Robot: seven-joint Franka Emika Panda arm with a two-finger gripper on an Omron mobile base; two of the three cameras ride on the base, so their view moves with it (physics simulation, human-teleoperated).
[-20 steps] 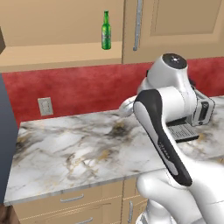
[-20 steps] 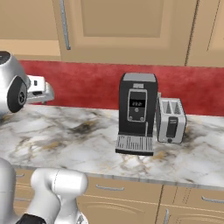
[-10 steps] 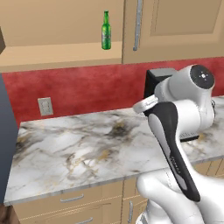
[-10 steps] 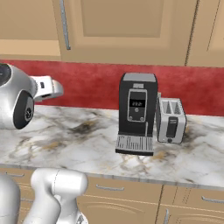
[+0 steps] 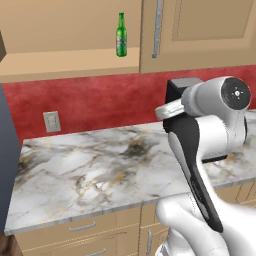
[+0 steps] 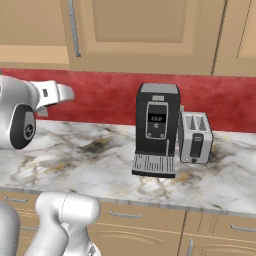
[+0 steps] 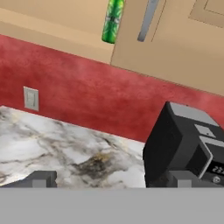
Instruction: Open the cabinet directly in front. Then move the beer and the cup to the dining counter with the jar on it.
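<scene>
The pincer (image 7: 109, 179) stands wide open and holds nothing. It hangs above the marble bench (image 7: 65, 144), near the black coffee machine (image 7: 183, 144), touching neither. The beer (image 7: 113, 19) stands up in the open cabinet (image 5: 70, 30).

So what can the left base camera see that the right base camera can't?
Left base view alone: the green beer standing inside the opened part of the cabinet, and a wall outlet on the red wall.

Right base view alone: the toaster sitting right beside the coffee machine, whose whole front with its little screen faces this camera.

Both: the marble worktop, the red wall, a tan cabinet door with a silver bar handle, the low drawers under the worktop, and the robot's white arm.
</scene>
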